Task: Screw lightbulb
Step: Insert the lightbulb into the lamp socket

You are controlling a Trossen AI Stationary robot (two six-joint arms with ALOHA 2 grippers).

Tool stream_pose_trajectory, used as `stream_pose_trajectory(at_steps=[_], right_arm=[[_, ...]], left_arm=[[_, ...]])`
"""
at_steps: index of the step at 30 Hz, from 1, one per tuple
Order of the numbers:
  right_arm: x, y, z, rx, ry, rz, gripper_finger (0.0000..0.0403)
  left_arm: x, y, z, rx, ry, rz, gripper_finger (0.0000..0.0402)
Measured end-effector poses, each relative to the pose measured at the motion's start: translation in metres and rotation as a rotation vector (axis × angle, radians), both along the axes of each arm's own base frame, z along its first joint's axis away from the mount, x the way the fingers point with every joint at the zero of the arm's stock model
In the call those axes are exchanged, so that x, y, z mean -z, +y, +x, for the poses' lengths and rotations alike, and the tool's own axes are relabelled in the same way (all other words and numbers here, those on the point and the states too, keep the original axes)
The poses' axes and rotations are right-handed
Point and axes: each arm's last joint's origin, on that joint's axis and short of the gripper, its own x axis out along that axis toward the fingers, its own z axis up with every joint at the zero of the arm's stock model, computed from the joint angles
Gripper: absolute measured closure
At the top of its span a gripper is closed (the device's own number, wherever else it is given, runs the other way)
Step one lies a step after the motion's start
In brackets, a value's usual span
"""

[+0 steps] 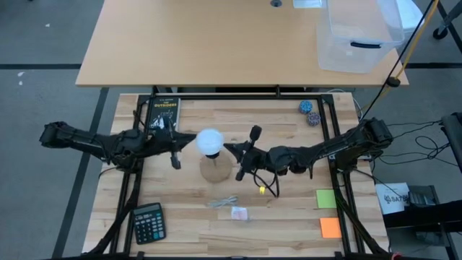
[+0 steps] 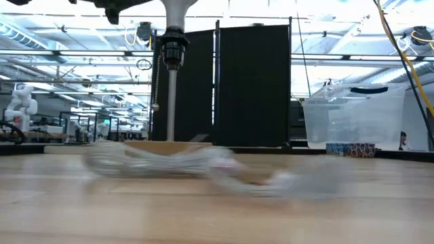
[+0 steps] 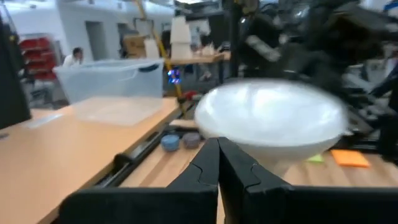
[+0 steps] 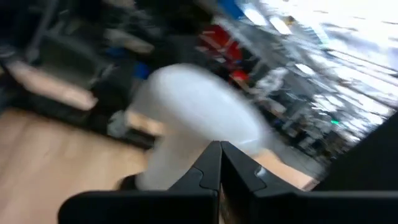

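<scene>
Two closed hands flank one lightbulb.

wooden table with calculator, book

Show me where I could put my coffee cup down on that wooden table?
Bare wood lies between the black calculator and the green sticky note, near the front edge. The middle is crowded: white lightbulb on its wooden cone stand, both arms alongside.

Shut left gripper jaws just before the lightbulb.
</scene>
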Motion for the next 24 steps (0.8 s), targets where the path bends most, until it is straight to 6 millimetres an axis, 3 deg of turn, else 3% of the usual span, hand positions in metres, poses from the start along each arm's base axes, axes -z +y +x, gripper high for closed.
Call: stream_pose_trajectory(at_steps=[10,24], right_arm=[[0.01,0.005,0.0,-0.057,0.08,-0.006,0.0403],[0.003,-0.031,0.005,0.121,0.0,0.033,0.0403]], left_arm=[[0.0,0.006,0.001,-0.039,-0.001,-0.009,0.0401],[-0.014,-0.019,-0.014,0.193,-0.099,0.058,0.0401]])
